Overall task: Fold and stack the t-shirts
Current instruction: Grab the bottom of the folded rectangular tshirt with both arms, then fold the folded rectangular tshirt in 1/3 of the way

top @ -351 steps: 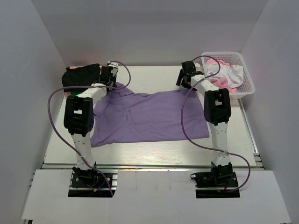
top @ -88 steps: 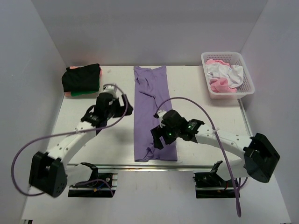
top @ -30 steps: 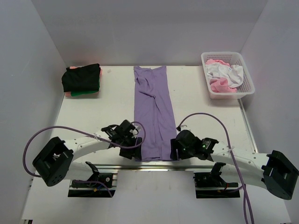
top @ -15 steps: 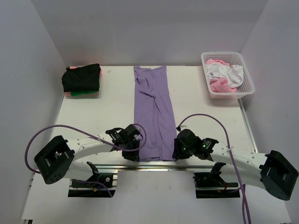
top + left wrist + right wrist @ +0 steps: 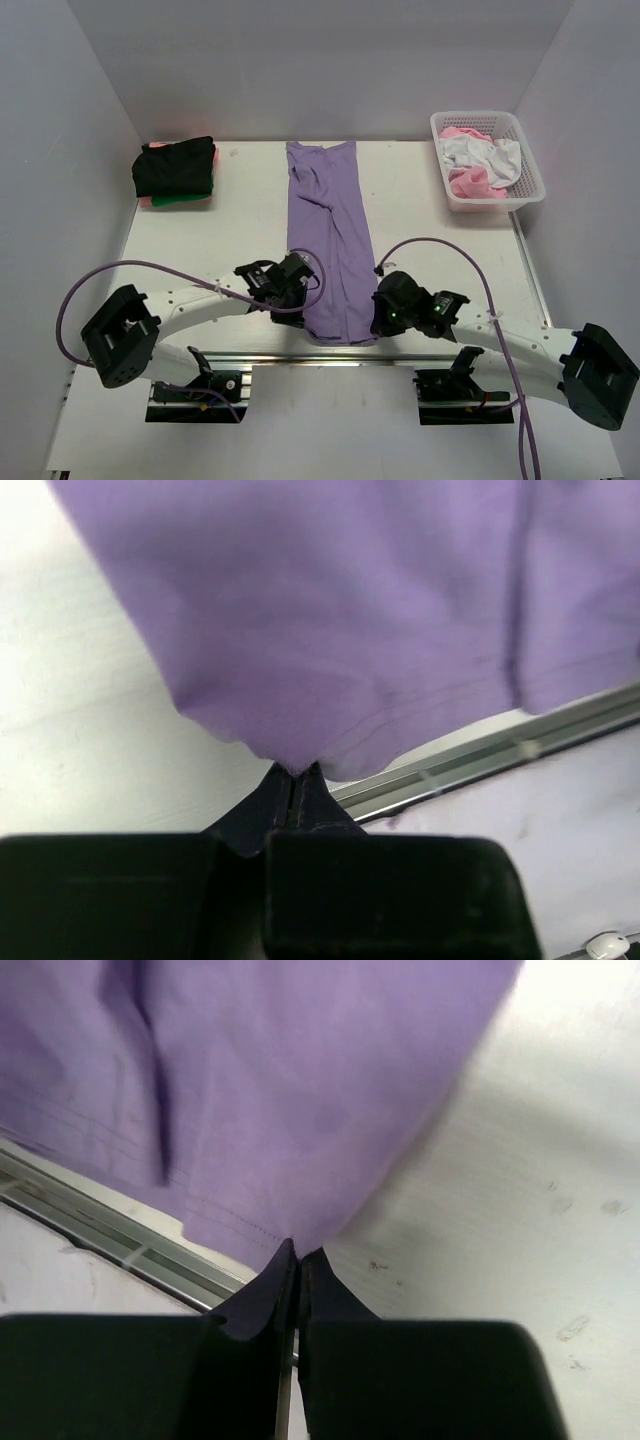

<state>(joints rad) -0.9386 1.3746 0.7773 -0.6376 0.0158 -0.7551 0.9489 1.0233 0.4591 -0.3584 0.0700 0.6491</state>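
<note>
**Lavender t-shirt: near hem clamped at both corners**

1. Metal rail (image 5: 330, 357). It runs along the table's near edge, just on the base side of both pincers.
2. Left pincer (image 5: 297, 775). The fingers are pressed together, with a fold of purple cloth nipped between the tips at the shirt's near-left corner. The cloth bunches into a point where it meets the tips.
3. Right pincer (image 5: 293, 1250). The fingers are likewise pressed together on the shirt's near-right corner, and a stitched hem line shows just beside the tips.
4. Lavender t-shirt (image 5: 330, 240). It is folded into a long narrow strip and spans the gap between the two pincers. From there it stretches straight away from them to the far edge of the table (image 5: 450, 250). The near end is drawn in narrower than the rest, and lengthwise creases run along the strip.
5. Stack of folded shirts (image 5: 175, 170). It sits well beyond the left pincer, at the far-left corner, apart from the lavender strip. Black is on top, with green and pink edges showing beneath.
6. White lattice basket (image 5: 490, 205). It sits well beyond the right pincer, at the far-right corner. Crumpled white and pink clothes (image 5: 480, 160) are heaped inside.
</note>
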